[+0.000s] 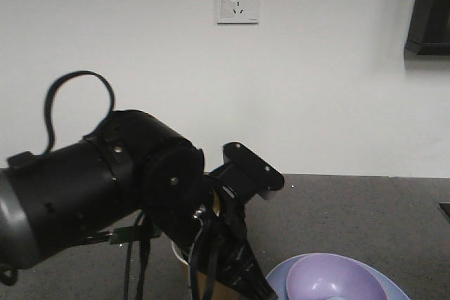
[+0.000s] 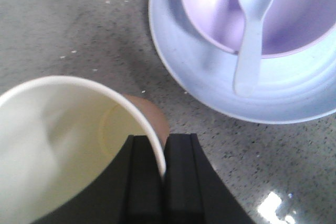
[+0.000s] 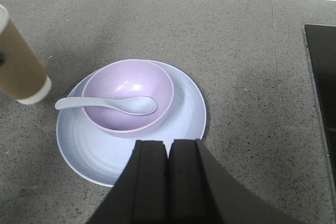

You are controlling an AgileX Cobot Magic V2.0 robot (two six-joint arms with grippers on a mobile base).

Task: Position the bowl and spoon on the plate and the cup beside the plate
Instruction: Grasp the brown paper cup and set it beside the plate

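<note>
The lavender bowl point(image 3: 123, 85) sits on the pale grey-blue plate point(image 3: 105, 153). The pale spoon point(image 3: 113, 104) lies with its scoop in the bowl and its handle over the rim to the left. The brown paper cup point(image 3: 18, 61) is just left of the plate, close to its edge. My left gripper point(image 2: 164, 139) is shut on the cup point(image 2: 63, 145), one finger inside its white rim and one outside. Bowl point(image 2: 310, 19), spoon point(image 2: 252, 35) and plate point(image 2: 210, 85) lie beyond it. My right gripper point(image 3: 167, 142) is shut with nothing in it, above the plate's near edge.
A black panel point(image 3: 321, 77) is set into the grey speckled counter at the right. A white wall with a socket point(image 1: 238, 1) closes off the back. The left arm point(image 1: 105, 187) fills the lower left of the front view, hiding most of the cup point(image 1: 181, 252).
</note>
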